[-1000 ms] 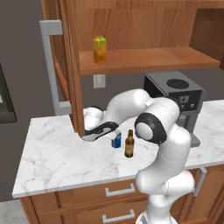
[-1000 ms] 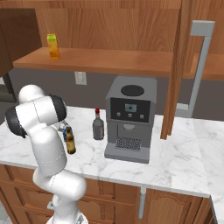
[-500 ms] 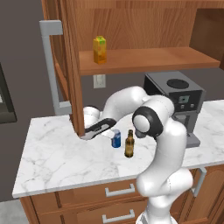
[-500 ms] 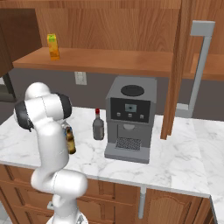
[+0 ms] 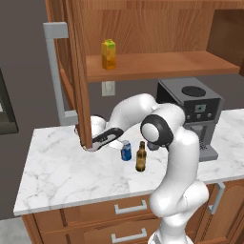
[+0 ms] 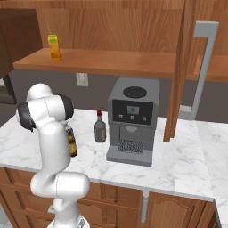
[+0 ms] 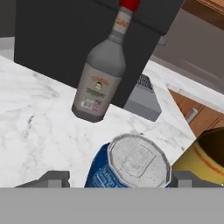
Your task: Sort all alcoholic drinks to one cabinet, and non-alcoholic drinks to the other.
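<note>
The gripper [image 7: 114, 179] stands spread, with the blue can [image 7: 129, 164] between its fingertips [image 7: 52, 178], not pinched. The can stands on the marble counter [image 5: 62, 176], just beside the brown bottle [image 5: 141, 156].

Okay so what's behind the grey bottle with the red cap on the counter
Right behind the grey bottle stands the dark coffee machine, its drip tray showing beside the bottle's base. The bottle covers the lower part of the machine's side, so that patch can't be seen.
</note>
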Motion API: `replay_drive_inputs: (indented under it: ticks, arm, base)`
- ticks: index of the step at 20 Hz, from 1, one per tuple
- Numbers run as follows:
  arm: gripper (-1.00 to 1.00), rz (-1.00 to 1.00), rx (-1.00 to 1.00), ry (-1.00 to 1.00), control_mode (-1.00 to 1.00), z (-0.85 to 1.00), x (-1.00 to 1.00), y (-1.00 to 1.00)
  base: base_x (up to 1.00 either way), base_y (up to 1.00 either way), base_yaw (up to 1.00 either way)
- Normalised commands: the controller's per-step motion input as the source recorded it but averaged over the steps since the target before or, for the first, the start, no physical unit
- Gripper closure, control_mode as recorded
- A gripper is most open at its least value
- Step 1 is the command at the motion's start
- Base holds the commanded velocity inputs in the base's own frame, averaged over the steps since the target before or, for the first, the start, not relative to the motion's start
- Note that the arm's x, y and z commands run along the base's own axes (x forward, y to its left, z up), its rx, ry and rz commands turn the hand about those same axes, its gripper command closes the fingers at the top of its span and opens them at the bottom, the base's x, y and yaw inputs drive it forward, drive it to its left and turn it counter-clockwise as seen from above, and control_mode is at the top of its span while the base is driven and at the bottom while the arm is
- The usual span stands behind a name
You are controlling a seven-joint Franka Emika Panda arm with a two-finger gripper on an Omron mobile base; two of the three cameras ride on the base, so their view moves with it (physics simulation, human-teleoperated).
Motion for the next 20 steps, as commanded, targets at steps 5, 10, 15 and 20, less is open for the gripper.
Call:
replay_drive_inputs:
  ticks: [5,10,15,20]
  arm:
    - [1.00,-0.01,-0.01,-0.02,-1.00,-0.11,-0.01,-0.01]
    - [1.00,0.00,0.00,-0.12,-1.00,0.00,-0.09,-0.05]
    - [1.00,0.00,0.00,-0.15,-1.00,0.08,-0.04,0.00]
    - [1.00,0.00,0.00,-0.10,-1.00,0.27,0.00,0.00]
  base:
    - [0.00,0.00,0.00]
    - [0.00,0.00,0.00]
    - [0.00,0.00,0.00]
    - [0.00,0.00,0.00]
